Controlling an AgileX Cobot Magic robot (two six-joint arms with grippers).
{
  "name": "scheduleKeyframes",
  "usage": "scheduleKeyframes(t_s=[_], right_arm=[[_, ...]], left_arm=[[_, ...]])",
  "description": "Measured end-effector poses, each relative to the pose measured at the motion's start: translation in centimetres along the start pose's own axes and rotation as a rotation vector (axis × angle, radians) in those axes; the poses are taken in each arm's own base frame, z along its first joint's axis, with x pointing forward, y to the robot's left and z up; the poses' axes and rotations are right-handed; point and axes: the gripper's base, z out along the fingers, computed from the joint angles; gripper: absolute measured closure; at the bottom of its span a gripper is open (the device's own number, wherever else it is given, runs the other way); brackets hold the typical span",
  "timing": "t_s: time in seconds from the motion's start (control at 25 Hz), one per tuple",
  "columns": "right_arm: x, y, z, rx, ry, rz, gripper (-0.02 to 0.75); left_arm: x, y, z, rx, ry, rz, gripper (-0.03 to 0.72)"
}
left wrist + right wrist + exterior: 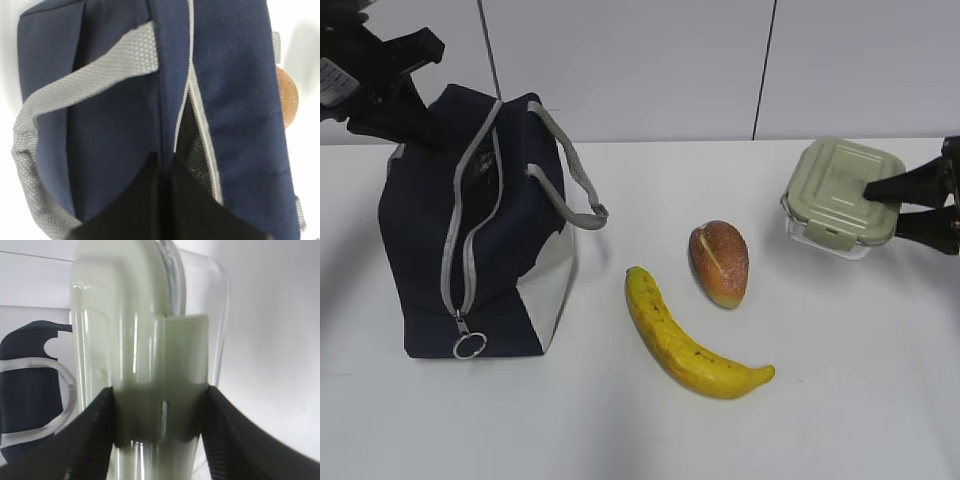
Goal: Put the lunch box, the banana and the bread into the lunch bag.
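Figure: start of packing, three views. The right gripper is closing on the box at the table's right edge, one finger lying over the green lid and the other under the clear base; in the right wrist view the two dark fingers are pressing against lid and base at a side clip. The left gripper is pinching the bag at its top rear corner, jaws almost fully together on the navy fabric; the left wrist view is showing the grey zipper parting only to a narrow slit, with dark lining inside. The bread and the banana are lying on the table between bag and box, close together but apart, neither one being touched.

Risks, as judged from this moment:
- The box is being held near one edge only, so it is likely to tilt or slide out between the fingers during the carry, the smooth lid giving little friction.
- The mouth of the bag is looking narrower than the box; the box may be catching on the zipper teeth or pushing the soft bag over.
- The left pinch is holding thin fabric; a pull may be slipping off it and letting the mouth close.
- A low carry path is passing over the bread and banana and could be knocking them.
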Motion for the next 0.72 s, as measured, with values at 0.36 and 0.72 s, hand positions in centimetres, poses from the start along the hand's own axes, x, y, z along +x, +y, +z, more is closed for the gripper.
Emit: scheduleKeyframes(t_s=[0.36, 0.72], right_arm=[[-1.0, 11.0, 3.6, -0.090, 0.133, -0.141, 0.371], [1.0, 21.6, 8.5, -0.176, 0.325, -0.287, 0.372]], left_arm=[[0.0, -0.4, 0.0, 0.039, -0.004, -0.022, 0.691], [0.0, -1.0, -0.1, 0.114, -0.001, -0.062, 0.691]])
